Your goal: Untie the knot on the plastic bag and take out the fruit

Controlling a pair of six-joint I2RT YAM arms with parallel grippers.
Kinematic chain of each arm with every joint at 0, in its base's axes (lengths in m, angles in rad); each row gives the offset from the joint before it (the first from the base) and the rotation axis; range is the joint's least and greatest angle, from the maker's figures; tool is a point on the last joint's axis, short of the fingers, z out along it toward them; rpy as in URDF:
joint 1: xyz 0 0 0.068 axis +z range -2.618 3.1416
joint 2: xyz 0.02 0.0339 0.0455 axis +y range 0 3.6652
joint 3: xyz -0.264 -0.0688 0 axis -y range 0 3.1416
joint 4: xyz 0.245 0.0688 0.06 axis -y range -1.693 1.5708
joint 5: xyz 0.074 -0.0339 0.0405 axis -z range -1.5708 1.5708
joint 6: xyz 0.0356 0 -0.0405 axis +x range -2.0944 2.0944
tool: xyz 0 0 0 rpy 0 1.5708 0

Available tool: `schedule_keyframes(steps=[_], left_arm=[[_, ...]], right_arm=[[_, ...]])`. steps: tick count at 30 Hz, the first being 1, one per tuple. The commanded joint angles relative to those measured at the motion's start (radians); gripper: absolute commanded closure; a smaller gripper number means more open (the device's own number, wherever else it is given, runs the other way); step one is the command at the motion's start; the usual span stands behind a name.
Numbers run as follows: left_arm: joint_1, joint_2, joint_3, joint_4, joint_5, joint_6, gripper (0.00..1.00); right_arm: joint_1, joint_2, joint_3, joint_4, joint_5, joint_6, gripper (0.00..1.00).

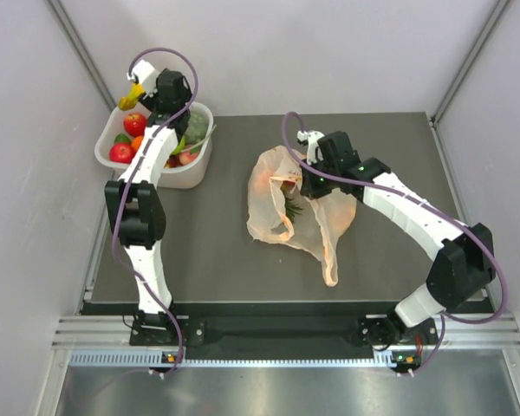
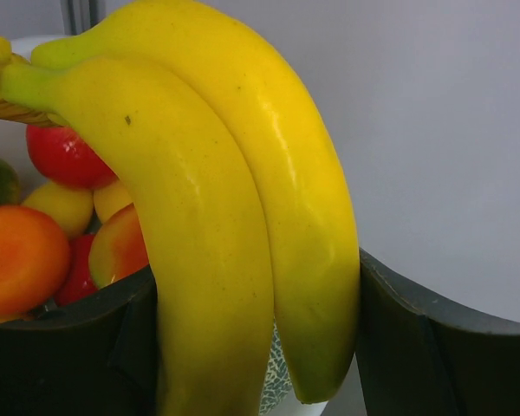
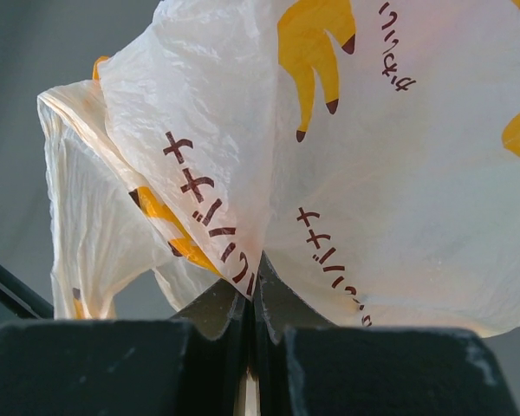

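The peach-orange plastic bag (image 1: 282, 221) lies slack in the middle of the table, one handle loop (image 1: 330, 260) trailing toward the near edge. Through its film I see a green pineapple crown (image 1: 293, 207) and an orange piece of fruit (image 1: 262, 184). The knot is out of view. My right gripper (image 1: 310, 179) is shut on the bag's far edge. In the right wrist view the printed film (image 3: 373, 173) is pinched between the closed fingertips of that gripper (image 3: 256, 286). My left gripper (image 1: 144, 88) is shut on two yellow bananas (image 2: 243, 217) and holds them above the tub's far left corner.
A white tub (image 1: 200, 166) stands at the table's back left with red apples (image 1: 134, 124), an orange piece and a grey-green melon (image 1: 196, 130) inside. The left wrist view shows red (image 2: 65, 156) and orange (image 2: 17, 260) fruit below. Grey walls enclose the table.
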Motion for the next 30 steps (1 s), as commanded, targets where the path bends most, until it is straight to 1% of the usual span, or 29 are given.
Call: schedule_keyframes(steps=[1, 2, 3, 5, 7, 8, 9, 10, 11, 13, 14, 15, 19, 21, 22, 23, 24, 25, 26, 27, 28, 29, 30], left_arm=[[0.031, -0.034, -0.068, 0.103, -0.036, -0.155, 1.00], [0.036, -0.037, -0.077, 0.104, -0.028, -0.178, 1.00], [0.042, -0.037, -0.087, 0.098, -0.016, -0.234, 0.99], [0.056, -0.054, -0.136, 0.112, 0.001, -0.280, 0.88], [0.060, -0.084, -0.203, 0.140, 0.015, -0.288, 0.74], [0.060, -0.097, -0.223, 0.207, 0.020, -0.287, 0.68], [0.060, -0.106, -0.237, 0.216, 0.020, -0.275, 0.61], [0.062, -0.117, -0.243, 0.215, 0.020, -0.273, 0.47], [0.062, -0.120, -0.243, 0.212, 0.029, -0.270, 0.42], [0.063, -0.138, -0.245, 0.203, 0.050, -0.268, 0.24], [0.063, -0.149, -0.255, 0.206, 0.064, -0.271, 0.07], [0.063, -0.160, -0.286, 0.224, 0.073, -0.274, 0.01], [0.063, -0.269, -0.403, 0.305, 0.121, -0.284, 0.01], [0.063, -0.310, -0.465, 0.330, 0.177, -0.293, 0.01], [0.063, -0.360, -0.493, 0.347, 0.208, -0.293, 0.01], [0.060, -0.388, -0.525, 0.370, 0.290, -0.294, 0.01], [0.060, -0.420, -0.603, 0.390, 0.341, -0.304, 0.01], [0.057, -0.489, -0.645, 0.428, 0.403, -0.304, 0.01], [0.053, -0.522, -0.689, 0.452, 0.528, -0.299, 0.01], [0.036, -0.592, -0.784, 0.524, 0.620, -0.284, 0.01], [0.025, -0.629, -0.830, 0.546, 0.686, -0.272, 0.02], [0.010, -0.667, -0.920, 0.561, 0.737, -0.255, 0.04], [-0.040, -0.747, -0.965, 0.580, 0.814, -0.241, 0.04]], right_arm=[[0.002, 0.005, -0.005, 0.051, -0.011, 0.007, 1.00], [0.002, 0.005, -0.005, 0.052, -0.010, 0.008, 1.00], [0.002, 0.006, -0.005, 0.051, -0.011, 0.011, 1.00], [0.002, 0.011, 0.001, 0.048, -0.010, 0.010, 1.00], [0.004, 0.016, 0.005, 0.043, -0.010, 0.010, 1.00], [0.002, 0.016, 0.005, 0.042, -0.008, 0.010, 1.00], [0.002, 0.014, 0.003, 0.039, -0.005, 0.008, 0.99], [0.002, 0.014, 0.002, 0.039, -0.002, 0.011, 0.98], [0.002, 0.014, 0.003, 0.034, 0.001, 0.010, 0.95], [0.002, 0.012, 0.006, 0.028, 0.006, 0.010, 0.94], [0.002, 0.012, 0.012, 0.025, 0.010, 0.010, 0.92], [0.004, 0.014, 0.014, 0.019, 0.015, 0.010, 0.91], [0.002, 0.017, 0.043, -0.001, 0.036, 0.010, 0.90], [0.002, 0.019, 0.061, -0.009, 0.054, 0.011, 0.90], [0.002, 0.017, 0.077, -0.018, 0.061, 0.011, 0.90], [0.004, 0.020, 0.086, -0.021, 0.067, 0.013, 0.90], [0.002, 0.022, 0.095, -0.027, 0.078, 0.011, 0.90], [0.002, 0.025, 0.115, -0.035, 0.084, 0.013, 0.90], [0.002, 0.031, 0.126, -0.041, 0.090, 0.011, 0.90], [0.002, 0.035, 0.138, -0.047, 0.104, 0.014, 0.90], [0.002, 0.042, 0.150, -0.055, 0.111, 0.014, 0.91], [0.002, 0.049, 0.170, -0.072, 0.124, 0.017, 0.91], [0.002, 0.052, 0.176, -0.080, 0.128, 0.022, 0.91]])
